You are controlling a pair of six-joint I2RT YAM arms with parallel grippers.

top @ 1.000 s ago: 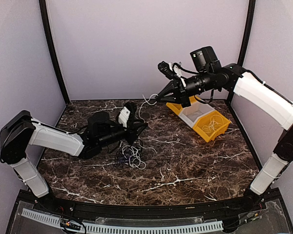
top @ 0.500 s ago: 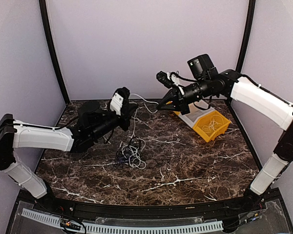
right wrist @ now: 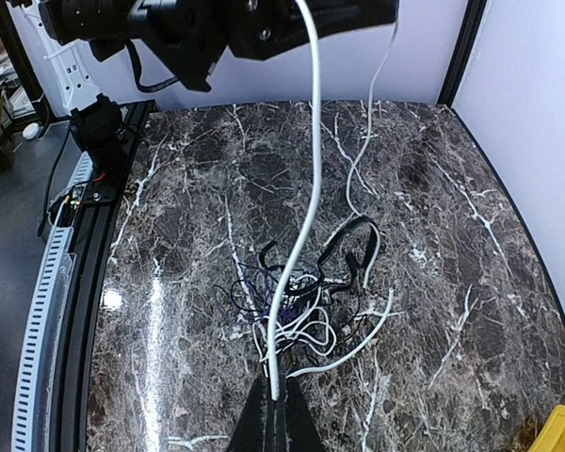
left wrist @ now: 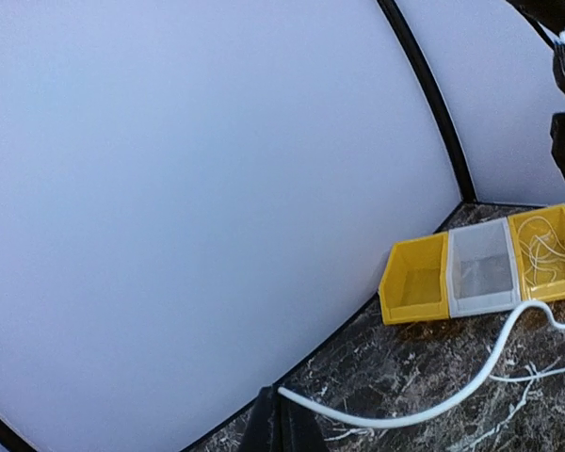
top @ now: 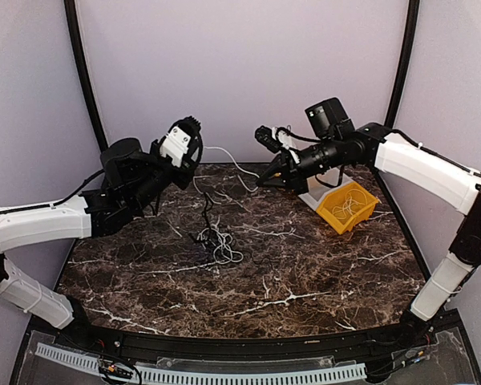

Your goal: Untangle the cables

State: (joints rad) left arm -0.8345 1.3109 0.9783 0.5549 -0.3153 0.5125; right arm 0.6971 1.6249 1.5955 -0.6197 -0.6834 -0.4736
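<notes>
The left pincer (top: pixel 196 151), raised toward the counter's back-left corner, is clamped partway along the white cable (right wrist: pixel 316 141). The right pincer (top: pixel 260 178), raised near the back edge, pinches the same cable further along. The cable hangs slack between the 2, and its tail drops to the clump (top: pixel 214 241) of black and white cords at the middle of the counter (top: pixel 321 273); the strands there are too tangled to count. 3 bins sit by the back-right corner: an empty yellow bin (left wrist: pixel 416 287), an empty grey bin (left wrist: pixel 483 278), and a second yellow bin (left wrist: pixel 557 293) holding thin white cords.
</notes>
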